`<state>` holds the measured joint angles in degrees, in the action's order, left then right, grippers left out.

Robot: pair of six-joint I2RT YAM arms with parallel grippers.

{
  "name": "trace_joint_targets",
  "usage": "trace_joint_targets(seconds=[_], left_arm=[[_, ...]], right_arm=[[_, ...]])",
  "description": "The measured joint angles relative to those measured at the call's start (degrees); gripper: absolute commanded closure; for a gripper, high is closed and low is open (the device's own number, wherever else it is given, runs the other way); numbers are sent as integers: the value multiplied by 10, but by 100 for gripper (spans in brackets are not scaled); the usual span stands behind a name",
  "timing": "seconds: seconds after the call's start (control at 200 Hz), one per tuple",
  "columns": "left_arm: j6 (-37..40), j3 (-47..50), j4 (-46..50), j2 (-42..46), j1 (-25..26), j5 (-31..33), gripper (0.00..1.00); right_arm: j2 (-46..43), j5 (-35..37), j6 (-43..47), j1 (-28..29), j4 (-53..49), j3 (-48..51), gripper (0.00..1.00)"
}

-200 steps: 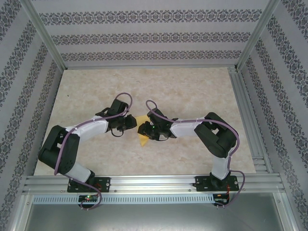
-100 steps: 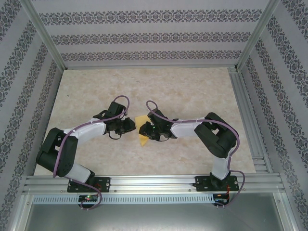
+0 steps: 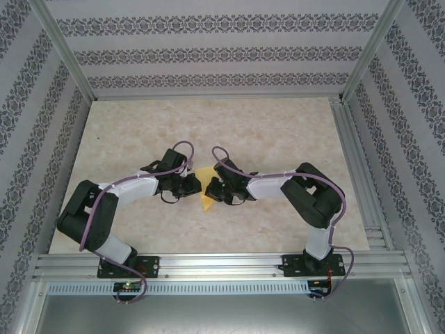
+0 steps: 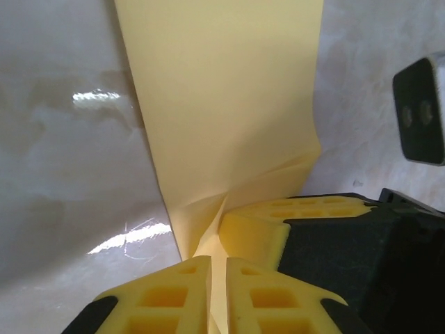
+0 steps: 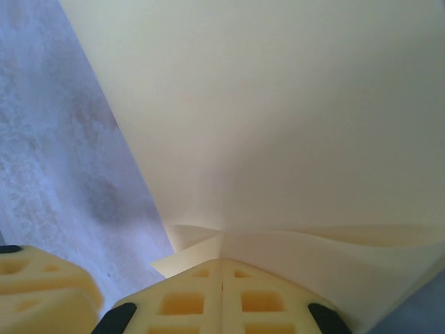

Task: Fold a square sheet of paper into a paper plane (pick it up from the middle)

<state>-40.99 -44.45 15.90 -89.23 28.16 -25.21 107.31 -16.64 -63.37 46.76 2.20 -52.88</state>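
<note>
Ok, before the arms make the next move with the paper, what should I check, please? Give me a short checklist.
1. Left gripper shut on the paper sheet: not yet, it is still closing.
2. Right gripper shut on the same sheet: ok.
3. Both grippers close together on the sheet: ok.
4. The two grippers not touching each other: cannot tell.
5. Paper smooth at the pinch: not ok, it wrinkles there.
6. Creases straight: cannot tell, much of the sheet is hidden from above.

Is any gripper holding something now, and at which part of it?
The right gripper pinches the yellow sheet of paper at a creased spot; the left gripper, beside it, is still closing on the sheet.
</note>
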Motion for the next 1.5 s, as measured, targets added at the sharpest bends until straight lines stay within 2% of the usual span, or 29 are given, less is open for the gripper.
trace_joint_targets(seconds=[0.265, 0.784, 1.054, 1.499], left_arm=[[0, -10, -7, -33, 5, -12, 95], [0, -20, -16, -75, 5, 2, 97], [2, -24, -15, -78, 5, 3, 98], [2, -25, -13, -79, 5, 4, 99]], right_arm=[[0, 0, 0, 0, 0, 0, 100], [-3, -1, 0, 0, 9, 6, 100], [-39, -19, 8, 1, 26, 38, 97], [-69, -41, 17, 42, 37, 73, 97]])
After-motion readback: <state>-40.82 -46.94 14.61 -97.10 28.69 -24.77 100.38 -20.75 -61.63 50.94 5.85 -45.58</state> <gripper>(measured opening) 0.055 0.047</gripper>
